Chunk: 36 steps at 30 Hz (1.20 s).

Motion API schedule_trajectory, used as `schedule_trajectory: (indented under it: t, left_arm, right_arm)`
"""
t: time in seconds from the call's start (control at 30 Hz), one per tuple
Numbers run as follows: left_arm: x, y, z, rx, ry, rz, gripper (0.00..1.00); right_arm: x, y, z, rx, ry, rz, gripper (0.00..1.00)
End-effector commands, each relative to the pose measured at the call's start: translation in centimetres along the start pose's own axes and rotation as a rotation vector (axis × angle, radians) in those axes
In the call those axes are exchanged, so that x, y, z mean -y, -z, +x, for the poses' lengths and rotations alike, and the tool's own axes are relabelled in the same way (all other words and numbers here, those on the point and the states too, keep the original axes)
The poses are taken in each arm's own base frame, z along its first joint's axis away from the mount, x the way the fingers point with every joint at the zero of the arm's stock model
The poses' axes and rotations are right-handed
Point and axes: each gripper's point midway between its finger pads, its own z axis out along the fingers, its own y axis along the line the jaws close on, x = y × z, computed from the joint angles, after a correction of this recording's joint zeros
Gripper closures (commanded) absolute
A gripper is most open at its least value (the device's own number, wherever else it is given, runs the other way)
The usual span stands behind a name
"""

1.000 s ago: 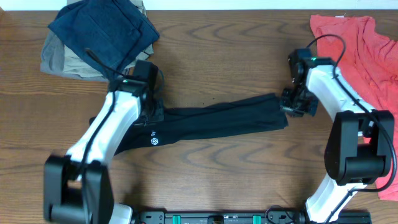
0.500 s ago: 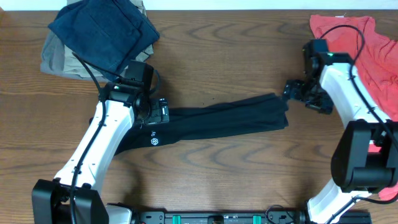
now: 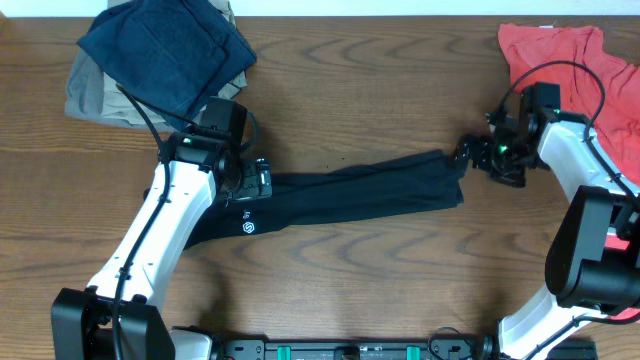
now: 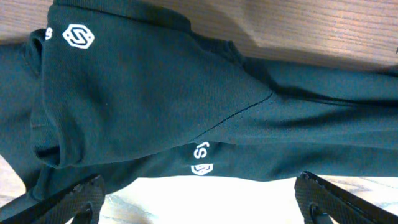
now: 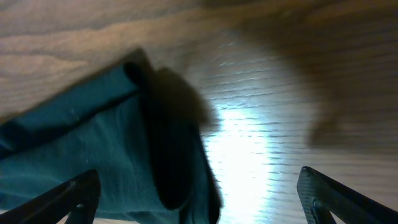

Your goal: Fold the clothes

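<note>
The clothes [image 3: 350,195], one black garment, lie as a long narrow strip across the middle of the table, with a white round logo [image 3: 248,228] near the left end. My left gripper [image 3: 256,181] hovers over that left end, open. In the left wrist view its fingertips [image 4: 69,198] stand wide apart over the black fabric [image 4: 155,93], with nothing between them, and white lettering [image 4: 200,159] shows. My right gripper [image 3: 470,154] sits at the strip's right end, open. In the right wrist view the garment's end [image 5: 93,149] lies below and to the left between the spread fingers [image 5: 336,194].
A navy blue garment [image 3: 165,55] lies on a khaki one [image 3: 95,100] at the back left. A coral-red shirt [image 3: 590,80] is spread at the back right, under the right arm's cable. The arms' black base [image 3: 350,350] runs along the front edge.
Both grippers have opened and let go of the black garment. The right gripper has turned and shifted slightly back, and the left one has risen a little. The garment has stayed put.
</note>
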Motion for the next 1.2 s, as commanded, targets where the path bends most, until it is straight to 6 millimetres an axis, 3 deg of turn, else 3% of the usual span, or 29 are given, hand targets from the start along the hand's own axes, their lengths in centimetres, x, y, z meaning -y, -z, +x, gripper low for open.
schedule_trajectory:
  t: [0.0,0.23,0.47,0.6,0.77,0.93,1.17]
  left_arm:
    - [-0.3,0.1,0.1,0.002,-0.004,-0.012,0.02]
    - [-0.3,0.1,0.0,0.004,-0.003,-0.011,0.02]
    - [-0.3,0.1,0.0,0.005,-0.003,-0.011,0.02]
    - [-0.3,0.1,0.0,0.004,-0.004,-0.011,0.02]
    - [-0.3,0.0,0.1,0.003,-0.004,-0.012,0.02]
    - [-0.3,0.0,0.0,0.004,-0.004,-0.011,0.02]
    - [-0.2,0.0,-0.1,0.01,-0.004,-0.009,0.02]
  right_arm:
    - [-1.7,-0.4,0.9,-0.009,0.036,-0.099,0.01]
    - [-2.8,-2.7,3.6,-0.066,0.042,-0.127,0.04]
    - [-3.5,-3.3,4.1,-0.078,0.019,-0.12,0.55]
    - [-2.1,-3.0,3.3,-0.053,-0.049,-0.049,0.99]
    - [0.2,-1.0,1.9,-0.036,-0.094,0.068,0.99]
    - [2.6,3.4,0.3,-0.03,-0.139,0.214,0.99]
    - [1.0,7.2,-1.3,-0.013,-0.144,0.218,0.99]
